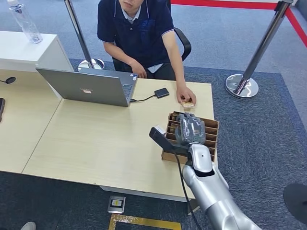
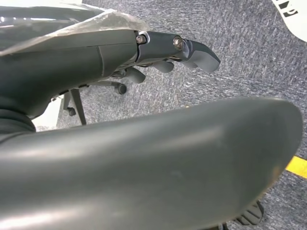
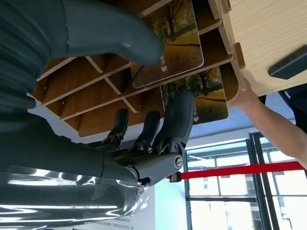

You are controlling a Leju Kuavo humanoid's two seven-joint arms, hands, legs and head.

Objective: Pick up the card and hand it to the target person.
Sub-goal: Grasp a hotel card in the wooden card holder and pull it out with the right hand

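A light wooden table [image 1: 90,139] stands on blue-grey carpet. At its near right corner sits a slotted brown rack [image 1: 213,132], and the right hand [image 1: 190,128] reaches down into it. In the right wrist view the thumb [image 3: 108,33] and dark fingers [image 3: 177,117] bracket a card [image 3: 170,40] with an autumn tree picture, standing in a slot; whether they grip it cannot be told. A person [image 1: 139,33] sits across, one hand [image 1: 186,95] resting on the table near the rack. The left hand [image 2: 173,48] hangs over carpet, fingers loosely apart, holding nothing.
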